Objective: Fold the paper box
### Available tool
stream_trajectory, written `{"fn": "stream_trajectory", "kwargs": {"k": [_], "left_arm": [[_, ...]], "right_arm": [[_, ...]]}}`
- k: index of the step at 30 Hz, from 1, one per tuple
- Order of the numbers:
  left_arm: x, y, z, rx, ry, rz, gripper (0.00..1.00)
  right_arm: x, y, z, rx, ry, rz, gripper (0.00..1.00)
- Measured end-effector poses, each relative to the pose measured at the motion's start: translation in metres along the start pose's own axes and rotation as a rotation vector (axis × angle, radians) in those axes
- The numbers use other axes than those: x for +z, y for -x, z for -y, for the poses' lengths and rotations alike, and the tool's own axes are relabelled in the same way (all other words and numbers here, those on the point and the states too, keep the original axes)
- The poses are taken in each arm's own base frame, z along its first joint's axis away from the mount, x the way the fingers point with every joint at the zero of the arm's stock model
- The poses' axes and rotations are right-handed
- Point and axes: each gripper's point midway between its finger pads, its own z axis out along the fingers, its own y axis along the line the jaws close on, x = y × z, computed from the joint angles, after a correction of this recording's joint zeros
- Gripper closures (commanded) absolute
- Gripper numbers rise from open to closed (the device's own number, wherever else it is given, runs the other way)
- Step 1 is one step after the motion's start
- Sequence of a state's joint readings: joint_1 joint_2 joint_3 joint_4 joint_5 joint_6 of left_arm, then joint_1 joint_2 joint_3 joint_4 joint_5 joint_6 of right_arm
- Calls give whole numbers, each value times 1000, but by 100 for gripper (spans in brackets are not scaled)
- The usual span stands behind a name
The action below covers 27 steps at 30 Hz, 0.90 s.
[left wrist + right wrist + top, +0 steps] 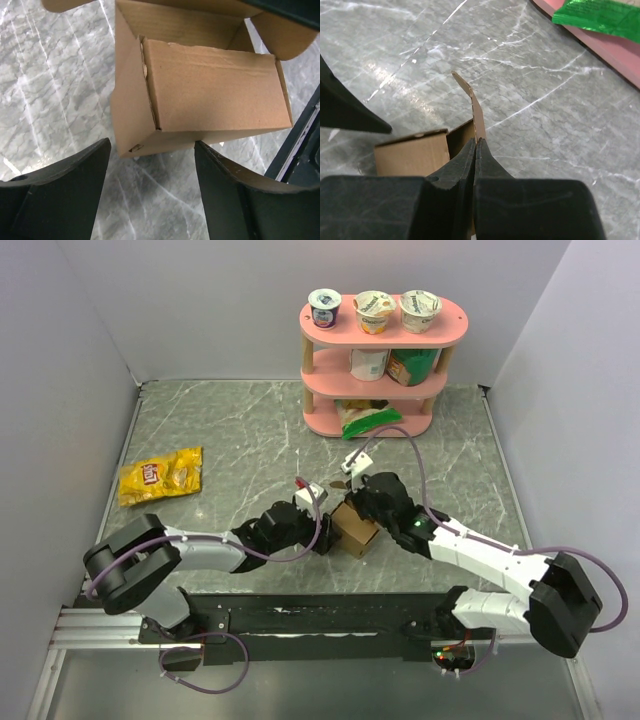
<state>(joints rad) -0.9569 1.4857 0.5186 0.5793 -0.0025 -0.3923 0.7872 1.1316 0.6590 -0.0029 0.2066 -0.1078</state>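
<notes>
The paper box (355, 530) is plain brown cardboard, partly folded into a small square box in the middle of the table. In the left wrist view the paper box (210, 95) lies just ahead of my left gripper (152, 150), which is open. Its right fingertip (200, 147) reaches the box's near edge and the left one stands apart. My right gripper (476, 142) is shut on an upright flap (472, 107) of the box (412, 152). From above, the left gripper (325, 535) is at the box's left side and the right gripper (358, 495) is over its far edge.
A pink three-tier shelf (383, 360) with yogurt cups stands at the back, with a green bag (600, 17) on its lowest tier. A yellow snack bag (160, 476) lies at the left. White walls close in both sides.
</notes>
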Motion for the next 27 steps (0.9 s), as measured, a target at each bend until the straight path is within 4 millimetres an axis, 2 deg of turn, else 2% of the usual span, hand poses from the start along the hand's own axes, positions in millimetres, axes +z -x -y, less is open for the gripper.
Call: {"fn": "stream_trajectory", "kwargs": {"k": [1,2,3,4,5,6,7,9,12,15,19,21,27], "left_arm": [[1,0,1,-5,-5,-2,22],[2,1,2,-9,-7,1,19],[3,2,2,-14,-8,4,16],[3,2,2,-15,-7,5,7],[3,3,2,-17,-6,7,2],[3,3,1,-17,-6,8,1],[2,4,0,-19,-5,8,4],[0,8,-1,-25,-2,14,4],[-9,24,-1,-25,-5,54,4],[-24,44,3,-26,-24,112,4],[-39,60,6,-16,-69,152,1],[-39,59,6,-5,-87,141,5],[-28,24,4,-37,-111,8,11]], "right_arm": [[2,1,0,9,-6,-7,100],[3,2,1,14,-11,-12,95],[5,2,1,19,-16,-19,84],[6,2,1,25,-20,-24,69],[5,1,2,30,-24,-27,36],[5,1,1,39,-22,-30,19],[4,1,-1,46,-15,-33,0],[-1,-2,-5,47,4,-47,0],[-14,-2,-7,48,22,-52,0],[-33,10,0,79,10,-22,0],[-54,25,8,132,-6,32,0],[-60,25,12,148,-4,35,0],[-50,-1,47,204,-32,-65,2]]}}
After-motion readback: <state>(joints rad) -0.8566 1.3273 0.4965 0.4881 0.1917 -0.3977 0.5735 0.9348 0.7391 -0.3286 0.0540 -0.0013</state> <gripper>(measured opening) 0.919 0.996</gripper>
